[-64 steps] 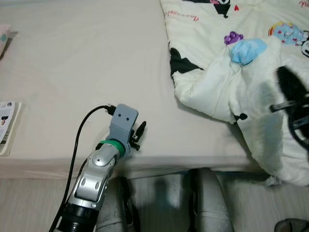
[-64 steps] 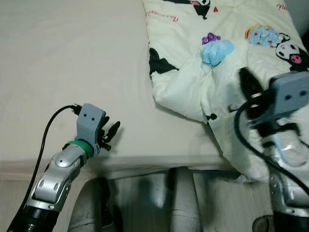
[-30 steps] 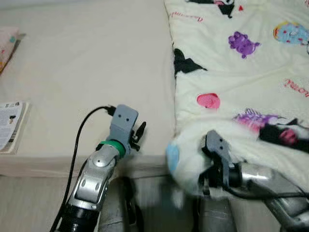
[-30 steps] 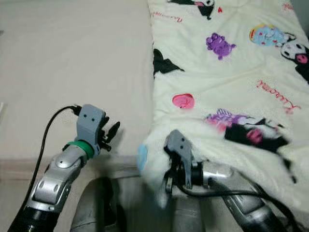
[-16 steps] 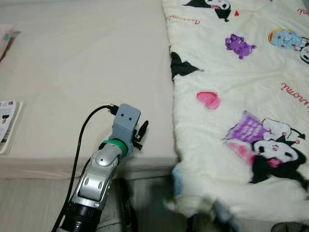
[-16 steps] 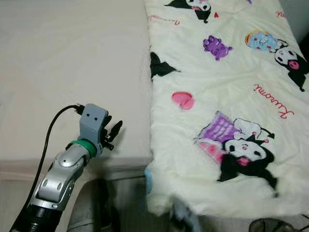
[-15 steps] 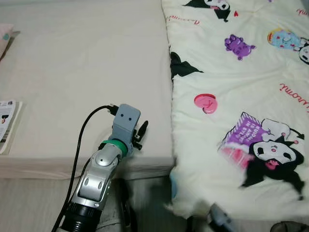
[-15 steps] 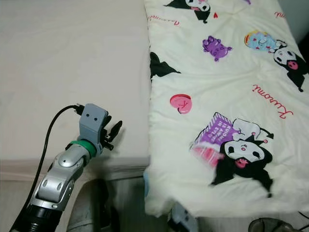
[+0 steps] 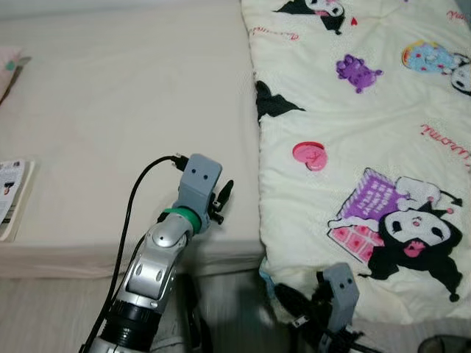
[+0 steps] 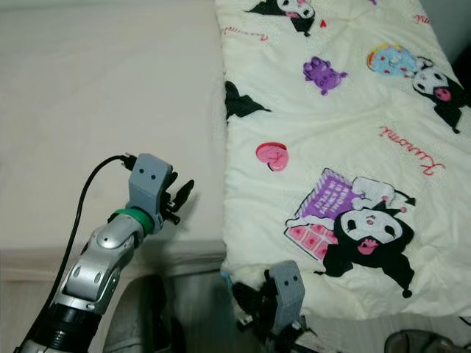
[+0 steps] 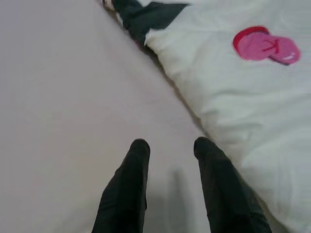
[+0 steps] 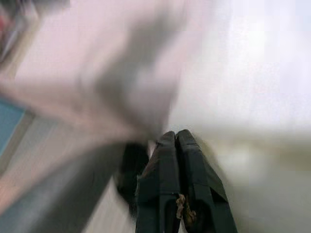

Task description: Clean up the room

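A cream blanket (image 9: 353,110) printed with cartoon figures lies spread flat over the right half of the bed, and its near hem hangs over the front edge. My left gripper (image 9: 223,195) hovers open over the beige sheet (image 9: 132,95) just left of the blanket's side edge. In the left wrist view its fingers (image 11: 131,184) stand apart with bare sheet between them. My right gripper (image 9: 285,298) is low, in front of the hanging hem at the bed's front. Its fingers (image 12: 172,160) are pressed together in the blurred right wrist view.
A booklet (image 9: 11,191) lies at the bed's left edge, with a pink item (image 9: 6,62) farther back. My own grey legs and the pale floor show below the bed front. A dark shoe (image 9: 445,344) sits at the lower right.
The bunched blanket was drawn toward the bed's front and now lies flat. My right arm dropped below the bed edge. My left gripper rose slightly and shifted right.
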You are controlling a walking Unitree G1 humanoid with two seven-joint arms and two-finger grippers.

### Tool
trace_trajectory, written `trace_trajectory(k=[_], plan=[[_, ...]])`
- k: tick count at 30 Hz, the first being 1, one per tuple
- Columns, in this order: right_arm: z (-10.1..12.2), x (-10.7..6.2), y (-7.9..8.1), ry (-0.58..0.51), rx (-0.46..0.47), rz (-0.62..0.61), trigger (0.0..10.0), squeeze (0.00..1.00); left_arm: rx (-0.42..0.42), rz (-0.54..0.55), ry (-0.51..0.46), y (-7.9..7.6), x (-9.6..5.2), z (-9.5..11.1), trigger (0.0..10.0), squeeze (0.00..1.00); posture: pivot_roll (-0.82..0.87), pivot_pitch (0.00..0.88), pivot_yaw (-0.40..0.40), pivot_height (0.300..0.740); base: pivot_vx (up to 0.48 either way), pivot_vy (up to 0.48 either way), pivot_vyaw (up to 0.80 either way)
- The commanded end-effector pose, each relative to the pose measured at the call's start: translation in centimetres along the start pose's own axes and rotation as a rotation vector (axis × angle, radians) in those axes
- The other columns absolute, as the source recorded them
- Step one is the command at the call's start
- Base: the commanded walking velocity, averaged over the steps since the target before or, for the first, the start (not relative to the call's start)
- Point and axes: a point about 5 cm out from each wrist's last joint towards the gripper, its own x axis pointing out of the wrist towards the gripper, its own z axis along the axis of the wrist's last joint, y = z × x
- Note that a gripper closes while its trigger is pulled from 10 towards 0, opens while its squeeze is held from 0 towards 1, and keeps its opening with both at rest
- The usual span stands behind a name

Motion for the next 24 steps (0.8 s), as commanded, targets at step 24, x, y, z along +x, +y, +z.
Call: trace_trajectory(k=[24], plan=[[-0.4, -8.2, 1.5, 0.25, 0.064, 0.19, 10.0, 0.0, -0.011, 0.118, 0.023, 1.8, -0.9, -1.4, 10.0, 0.0, -0.21, 0.138, 0.096, 0.596, 0.0, 0.0, 0.0]])
